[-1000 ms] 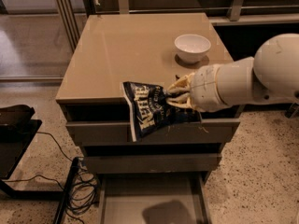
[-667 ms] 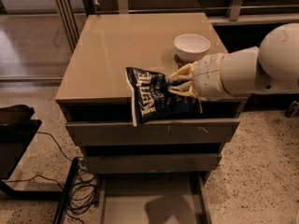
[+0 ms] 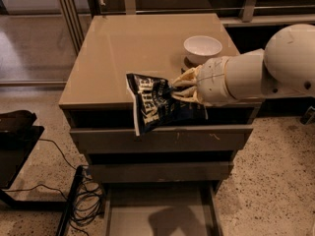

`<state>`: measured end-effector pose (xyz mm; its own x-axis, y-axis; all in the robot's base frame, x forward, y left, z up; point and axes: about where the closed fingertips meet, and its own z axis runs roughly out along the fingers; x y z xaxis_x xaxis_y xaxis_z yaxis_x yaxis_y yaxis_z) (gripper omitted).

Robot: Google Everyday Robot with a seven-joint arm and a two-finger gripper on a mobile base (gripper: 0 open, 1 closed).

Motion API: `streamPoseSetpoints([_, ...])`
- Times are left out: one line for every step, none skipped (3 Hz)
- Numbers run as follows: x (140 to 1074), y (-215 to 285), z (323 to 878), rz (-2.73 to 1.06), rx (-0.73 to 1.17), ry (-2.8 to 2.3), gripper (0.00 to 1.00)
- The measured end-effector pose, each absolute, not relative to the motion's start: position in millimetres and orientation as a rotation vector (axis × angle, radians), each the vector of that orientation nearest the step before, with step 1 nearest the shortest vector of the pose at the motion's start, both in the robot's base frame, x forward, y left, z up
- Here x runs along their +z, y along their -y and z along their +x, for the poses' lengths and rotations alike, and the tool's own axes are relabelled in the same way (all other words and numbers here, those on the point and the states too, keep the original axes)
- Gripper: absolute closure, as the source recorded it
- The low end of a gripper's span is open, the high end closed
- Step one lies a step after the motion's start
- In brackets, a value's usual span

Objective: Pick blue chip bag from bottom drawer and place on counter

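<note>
My gripper [image 3: 178, 89] comes in from the right on a thick white arm and is shut on the blue chip bag [image 3: 152, 107]. The dark navy bag with white lettering hangs from the fingers in the air, over the front edge of the counter [image 3: 123, 48] and in front of the top drawer. The bottom drawer [image 3: 160, 213] is pulled out at the bottom of the view, and its grey floor shows only the arm's shadow.
A white bowl [image 3: 202, 48] stands on the counter at the right, just behind my gripper. Two closed upper drawers [image 3: 162, 139] face forward. Black cables [image 3: 83, 200] and a dark object [image 3: 17, 132] lie on the floor at the left.
My gripper has carried the chip bag a little back, still in front of the top drawer.
</note>
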<state>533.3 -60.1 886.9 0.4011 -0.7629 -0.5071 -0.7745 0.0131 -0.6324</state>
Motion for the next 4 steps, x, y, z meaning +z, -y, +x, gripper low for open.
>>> streamPoseSetpoints([882,38,549,-1.765,0.035,-1.328,1.0])
streamPoseSetpoints([882,12,587,-1.789,0.05,-1.304,1.0])
streamPoseSetpoints([885,-4,627,-1.783,0.064,-1.301,1.0])
streamPoseSetpoints([897,2,671,-1.746,0.044,-1.336,1.0])
